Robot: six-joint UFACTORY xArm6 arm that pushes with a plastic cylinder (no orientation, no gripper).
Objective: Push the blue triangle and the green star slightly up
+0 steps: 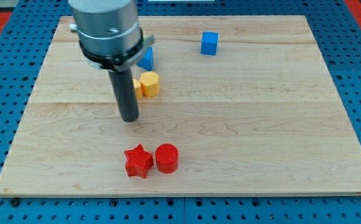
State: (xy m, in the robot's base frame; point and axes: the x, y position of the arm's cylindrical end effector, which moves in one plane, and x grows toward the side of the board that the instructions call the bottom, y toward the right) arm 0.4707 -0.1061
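The blue triangle [147, 59] lies near the view's top left, partly hidden behind the arm's grey head. No green star shows; it may be hidden behind the arm. My tip [129, 118] rests on the board below the blue triangle and just below-left of a yellow hexagon block [149, 83]. A second yellow block [137, 88] peeks out beside the rod, its shape unclear.
A blue cube [210, 43] sits near the view's top centre. A red star [138, 161] and a red cylinder [167, 157] sit side by side near the view's bottom. The wooden board [261, 124] lies on a blue perforated base.
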